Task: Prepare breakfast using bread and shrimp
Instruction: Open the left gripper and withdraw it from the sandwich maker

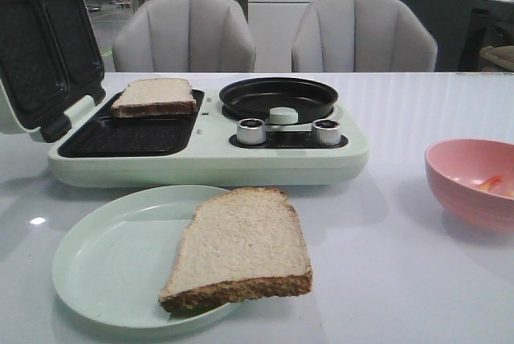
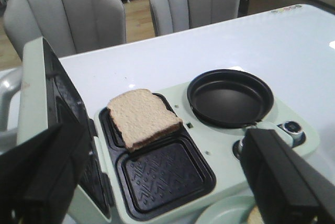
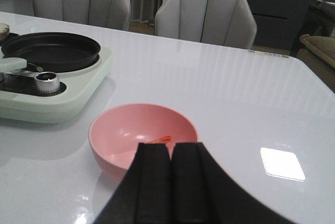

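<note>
Front view doesn't catch either arm, so the wrist cams fill that in. The left gripper (image 2: 157, 182) has its fingers spread wide apart with nothing between them, hanging over the open sandwich maker (image 1: 209, 159). The right gripper (image 3: 170, 182) has its fingers nearly closed, just at the near side of the pink bowl (image 3: 120, 150).

The front view shows the pale green plate (image 1: 104, 264) nearest the robot, with one bread slice (image 1: 241, 247) lying on it, its crust edge sticking out over the plate's rim. The second bread slice (image 2: 141, 116) sits in the far compartment of the maker's grill tray; the near compartment (image 2: 165, 177) is bare. The lid (image 1: 40, 38) stands open on the left. The round black pan (image 1: 279, 96) has no food in it.

In the bowl there's a small orange bit, the shrimp (image 3: 163, 139), though it's too small to make out well.
</note>
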Controlling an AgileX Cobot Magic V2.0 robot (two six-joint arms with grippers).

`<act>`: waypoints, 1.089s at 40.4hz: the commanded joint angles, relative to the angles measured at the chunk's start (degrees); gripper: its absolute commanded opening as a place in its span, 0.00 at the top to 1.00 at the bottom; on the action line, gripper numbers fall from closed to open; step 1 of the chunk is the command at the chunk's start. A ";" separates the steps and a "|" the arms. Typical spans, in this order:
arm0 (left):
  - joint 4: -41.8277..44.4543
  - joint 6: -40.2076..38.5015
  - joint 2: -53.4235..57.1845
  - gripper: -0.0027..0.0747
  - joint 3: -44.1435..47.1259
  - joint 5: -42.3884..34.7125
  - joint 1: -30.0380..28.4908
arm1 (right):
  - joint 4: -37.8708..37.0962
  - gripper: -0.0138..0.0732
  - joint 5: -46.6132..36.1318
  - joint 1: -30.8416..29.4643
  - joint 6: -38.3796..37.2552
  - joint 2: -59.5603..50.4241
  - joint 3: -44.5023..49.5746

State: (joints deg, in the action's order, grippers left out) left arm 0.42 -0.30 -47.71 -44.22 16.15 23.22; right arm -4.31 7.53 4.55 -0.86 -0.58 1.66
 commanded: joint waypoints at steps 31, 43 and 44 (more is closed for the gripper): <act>-2.86 -0.77 48.17 0.14 24.51 7.36 0.43 | -0.16 0.88 -5.27 -0.08 0.49 -1.10 -0.18; -2.99 -0.77 47.84 0.14 24.51 6.99 0.43 | -0.19 0.88 -16.20 -0.06 0.15 -1.04 -2.02; -2.99 -0.77 47.84 0.14 24.51 6.99 0.43 | -0.19 0.88 -16.15 -0.06 0.15 -0.86 -2.90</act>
State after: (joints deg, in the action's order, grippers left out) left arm -1.96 -0.56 0.23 -18.24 28.34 23.25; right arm -4.31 0.00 4.55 -0.86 -0.58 1.70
